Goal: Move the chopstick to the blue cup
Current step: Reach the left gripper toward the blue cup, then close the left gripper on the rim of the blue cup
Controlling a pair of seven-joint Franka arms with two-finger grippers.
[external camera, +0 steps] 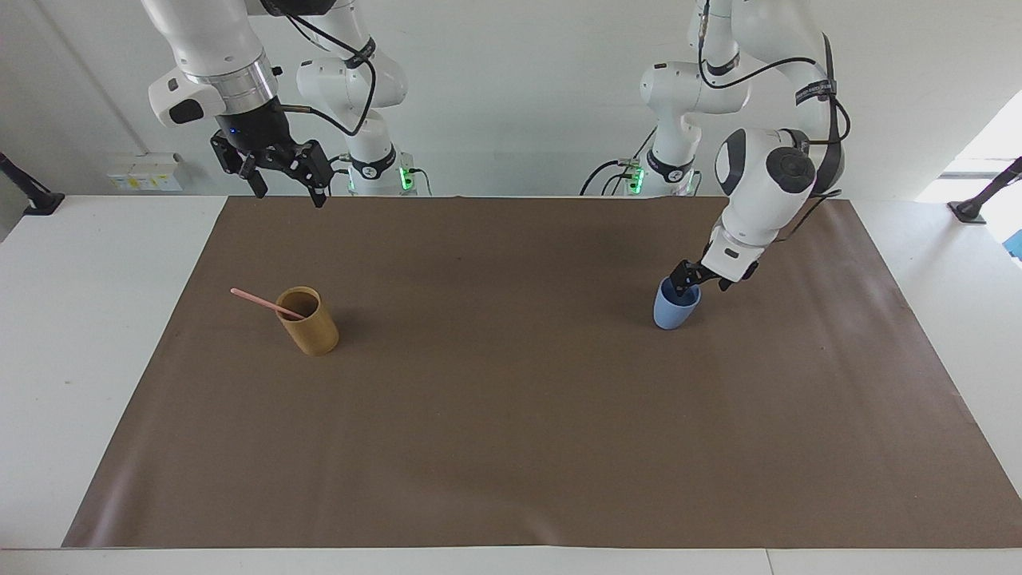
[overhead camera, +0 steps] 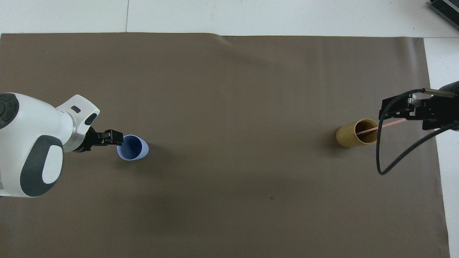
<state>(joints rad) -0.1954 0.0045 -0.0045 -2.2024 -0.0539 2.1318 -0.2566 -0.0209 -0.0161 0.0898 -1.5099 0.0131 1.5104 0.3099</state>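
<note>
**Q:** Over at the left arm's end of the surface, what's going on in the facing view?

**A:** The blue cup stands upright on the brown mat, about midway between the mat's edge by the robots and its edge away from them. The left tool is right down at the cup's rim, fingers apart, one fingertip looks to be at or just inside the rim. Can't tell if it's actually touching. At the right arm's end, the chopstick leans in the tan cup, its free end sticking out toward that end's edge of the mat. The right tool hangs up in the air over the mat's edge at that end, fingers apart, nothing in it. That arm just waits.

**Q:** And from overhead?

**A:** Same story. Left tool sits at the blue cup's rim on the side toward the left arm's edge. Chopstick pokes out of the tan cup, and its outer end runs under the right tool, which is over the mat's edge at that end.
</note>
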